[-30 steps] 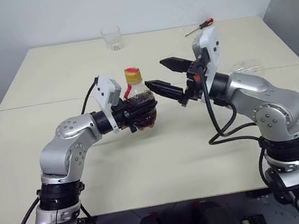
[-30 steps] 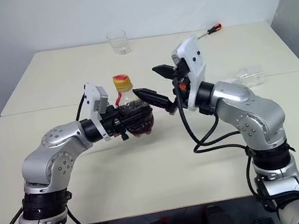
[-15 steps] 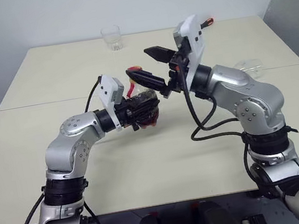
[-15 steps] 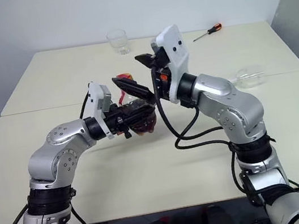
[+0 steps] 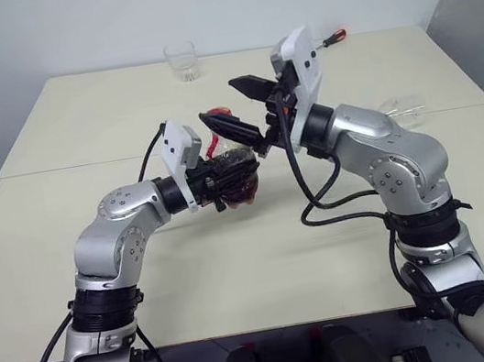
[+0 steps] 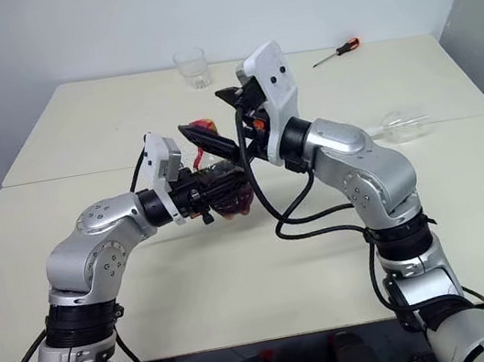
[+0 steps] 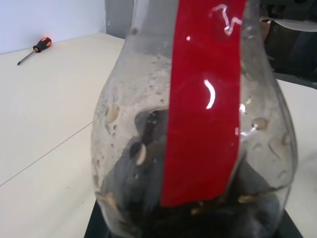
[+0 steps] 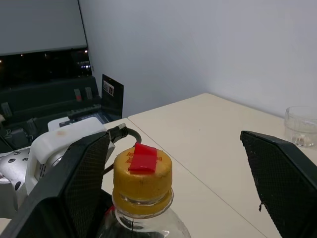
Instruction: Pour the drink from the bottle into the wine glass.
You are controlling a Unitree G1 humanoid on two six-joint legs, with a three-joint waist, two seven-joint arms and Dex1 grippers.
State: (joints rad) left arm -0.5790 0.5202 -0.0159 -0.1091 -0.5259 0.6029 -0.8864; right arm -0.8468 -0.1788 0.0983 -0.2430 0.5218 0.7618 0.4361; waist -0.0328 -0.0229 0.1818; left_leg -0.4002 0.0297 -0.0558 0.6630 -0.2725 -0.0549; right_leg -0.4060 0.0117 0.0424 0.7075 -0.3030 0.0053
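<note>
My left gripper [image 5: 234, 180] is shut on the body of the bottle [image 5: 238, 170], holding it upright above the table. The dark drink [image 7: 148, 198] fills its lower part, under a red label [image 7: 203, 114]. My right gripper [image 5: 241, 107] is open, with one black finger on either side of the orange-yellow cap [image 8: 142, 173] and not touching it. That cap carries a red tab. What looks like the wine glass [image 6: 404, 124] lies on its side on the table at the right, beyond my right arm.
A short clear tumbler [image 5: 181, 62] stands at the far edge of the table. A screwdriver [image 5: 330, 38] with an orange handle lies at the far right. Two cream tabletops [image 5: 75, 125] meet along a seam just behind the bottle.
My right gripper has moved left from beside the bottle and now stands open around its cap. The left gripper still holds the bottle in the same place.
</note>
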